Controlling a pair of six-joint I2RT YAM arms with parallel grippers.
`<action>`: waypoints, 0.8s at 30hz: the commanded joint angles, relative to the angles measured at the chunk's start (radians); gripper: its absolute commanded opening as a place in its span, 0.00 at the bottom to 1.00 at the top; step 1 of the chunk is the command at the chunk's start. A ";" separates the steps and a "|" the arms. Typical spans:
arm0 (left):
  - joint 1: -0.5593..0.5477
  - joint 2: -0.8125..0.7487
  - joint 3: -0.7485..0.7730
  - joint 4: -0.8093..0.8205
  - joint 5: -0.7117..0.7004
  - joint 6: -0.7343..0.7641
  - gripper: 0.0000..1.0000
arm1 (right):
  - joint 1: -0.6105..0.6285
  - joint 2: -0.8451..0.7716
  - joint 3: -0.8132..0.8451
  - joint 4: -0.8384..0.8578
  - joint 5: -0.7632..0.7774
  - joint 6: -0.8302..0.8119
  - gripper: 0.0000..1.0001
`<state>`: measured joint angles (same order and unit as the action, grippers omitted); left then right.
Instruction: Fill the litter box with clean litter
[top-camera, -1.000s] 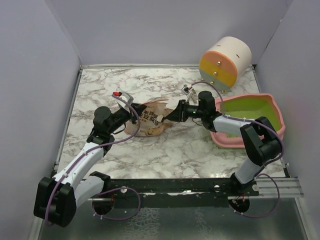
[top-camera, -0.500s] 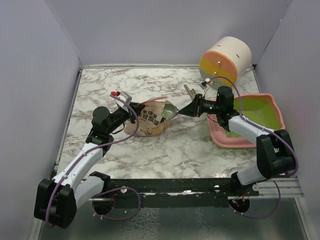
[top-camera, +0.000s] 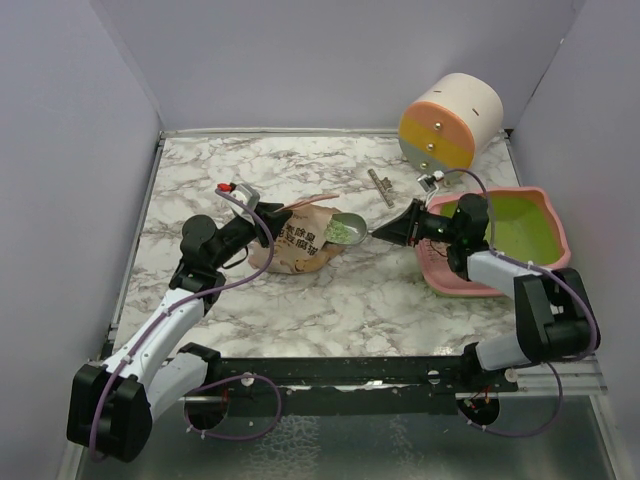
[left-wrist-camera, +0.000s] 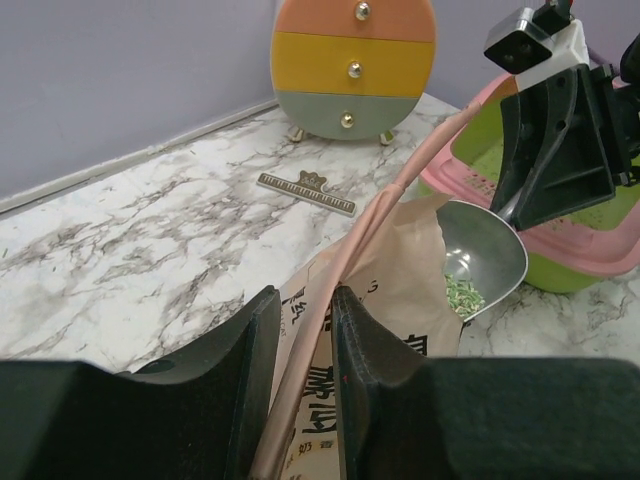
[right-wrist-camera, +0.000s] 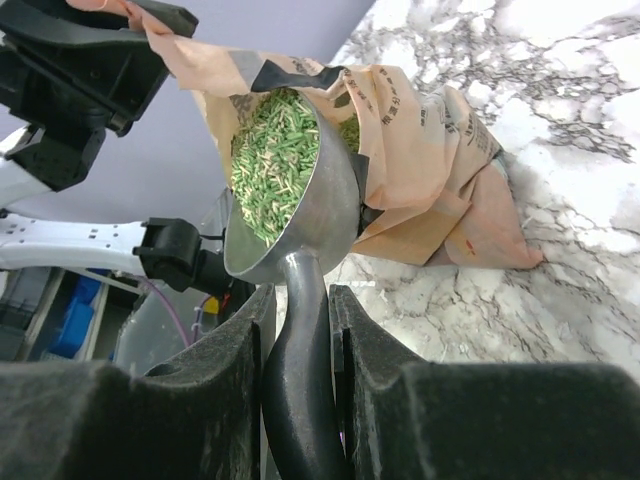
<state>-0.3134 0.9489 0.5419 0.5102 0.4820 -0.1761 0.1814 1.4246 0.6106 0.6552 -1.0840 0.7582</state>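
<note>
The tan paper bag (top-camera: 300, 245) lies on the marble at centre-left, its mouth facing right. Around its raised rim (left-wrist-camera: 385, 205) my left gripper (top-camera: 262, 222) (left-wrist-camera: 305, 300) stands open, with a gap beside the thin paper. My right gripper (top-camera: 385, 232) (right-wrist-camera: 300, 300) is shut on the handle of the silver scoop (top-camera: 345, 229) (right-wrist-camera: 330, 210) (left-wrist-camera: 485, 250). The scoop bowl is just outside the bag mouth and holds clean litter (right-wrist-camera: 270, 160) (top-camera: 338, 231). The pink litter box (top-camera: 548, 215) (left-wrist-camera: 600, 240) sits at the right, behind the right wrist.
A round cream drum (top-camera: 450, 125) (left-wrist-camera: 355, 65) with orange, yellow and grey bands stands at the back right. A small keyboard-patterned strip (top-camera: 380, 185) (left-wrist-camera: 305, 192) lies between drum and bag. Purple walls enclose the table on three sides.
The right gripper drew the scoop out of the bag and rightward, now loaded with litter. The left jaws parted around the bag's rim.
</note>
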 joint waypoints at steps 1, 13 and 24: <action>0.007 -0.019 0.003 0.086 -0.009 -0.021 0.30 | 0.004 0.122 -0.086 0.591 -0.124 0.293 0.01; 0.007 -0.010 -0.001 0.093 -0.003 -0.026 0.30 | 0.004 0.294 -0.106 0.960 -0.103 0.513 0.01; 0.009 -0.037 -0.005 0.106 0.001 -0.037 0.30 | -0.035 0.106 -0.033 0.521 -0.109 0.290 0.01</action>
<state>-0.3092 0.9478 0.5415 0.5308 0.4820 -0.1936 0.1680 1.6238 0.5144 1.3434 -1.1297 1.1542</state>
